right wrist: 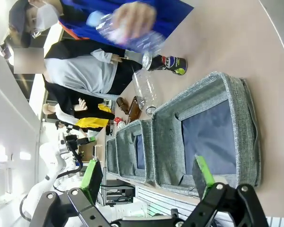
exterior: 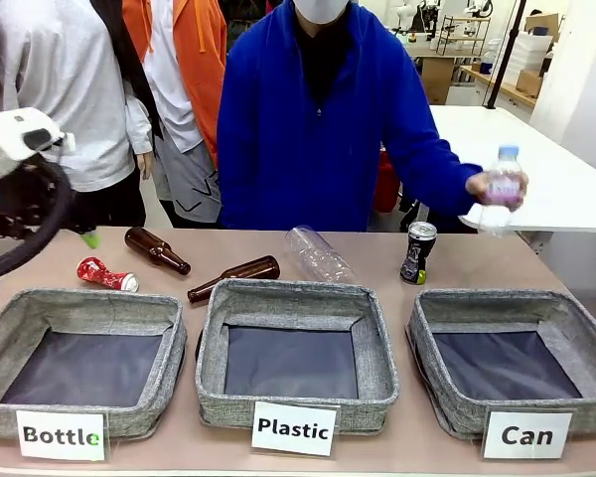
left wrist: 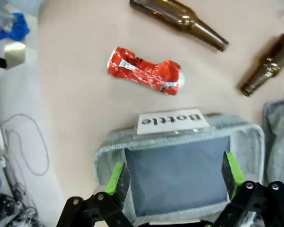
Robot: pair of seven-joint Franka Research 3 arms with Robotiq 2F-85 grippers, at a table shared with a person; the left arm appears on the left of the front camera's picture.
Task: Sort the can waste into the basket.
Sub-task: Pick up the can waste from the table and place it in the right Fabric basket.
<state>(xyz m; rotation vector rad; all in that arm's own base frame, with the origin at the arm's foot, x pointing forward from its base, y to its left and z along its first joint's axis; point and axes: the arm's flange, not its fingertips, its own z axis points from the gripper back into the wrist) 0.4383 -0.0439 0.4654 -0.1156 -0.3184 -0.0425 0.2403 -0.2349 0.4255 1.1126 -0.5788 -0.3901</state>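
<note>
We count two cans, both out on the tan table. The red can is crushed and crinkled. It lies on its side near the left end, just behind the Bottle basket. The dark can, a smooth cylinder with a silver top, stands upright just behind the Can basket.

With the Plastic basket between those two, we count three baskets in a row. All are square, of grey woven fabric with dark lining, and each has a white label.

Two brown glass bottles lie on their sides. The left bottle is just beyond the red can, and the right bottle is just beside the Plastic basket's corner.

There are two clear plastic bottles. The lying bottle rests behind the Plastic basket, and the held bottle is raised in a person's hand.

The left gripper hangs over the Bottle basket with its fingers spread wide. The right gripper is equally spread, with the Can basket nearest it.
</note>
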